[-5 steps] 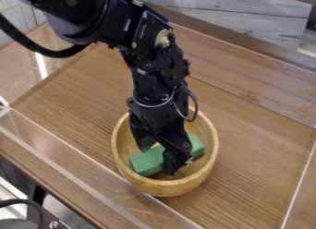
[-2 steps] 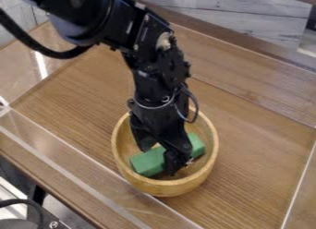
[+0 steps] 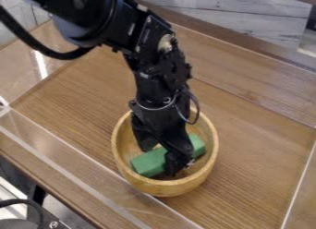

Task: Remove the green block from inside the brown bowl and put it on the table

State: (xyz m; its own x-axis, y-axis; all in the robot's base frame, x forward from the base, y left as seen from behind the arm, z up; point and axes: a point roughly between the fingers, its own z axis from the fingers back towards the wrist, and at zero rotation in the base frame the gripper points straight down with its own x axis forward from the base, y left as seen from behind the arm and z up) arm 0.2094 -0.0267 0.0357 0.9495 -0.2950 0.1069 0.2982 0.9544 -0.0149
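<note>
The brown bowl [image 3: 202,175] sits on the table [image 3: 87,103] near its front edge. Inside it lies the green block [image 3: 151,162], partly covered by the arm. My black gripper [image 3: 164,151] points straight down into the bowl, its fingers open and straddling the block, one finger on each side. The block rests on the bowl's floor; whether the fingers touch it is unclear.
Clear acrylic walls [image 3: 50,159] edge the tabletop along the front and sides. The black arm [image 3: 117,30] reaches in from the upper left. Bare wood-grain surface spreads left and right of the bowl.
</note>
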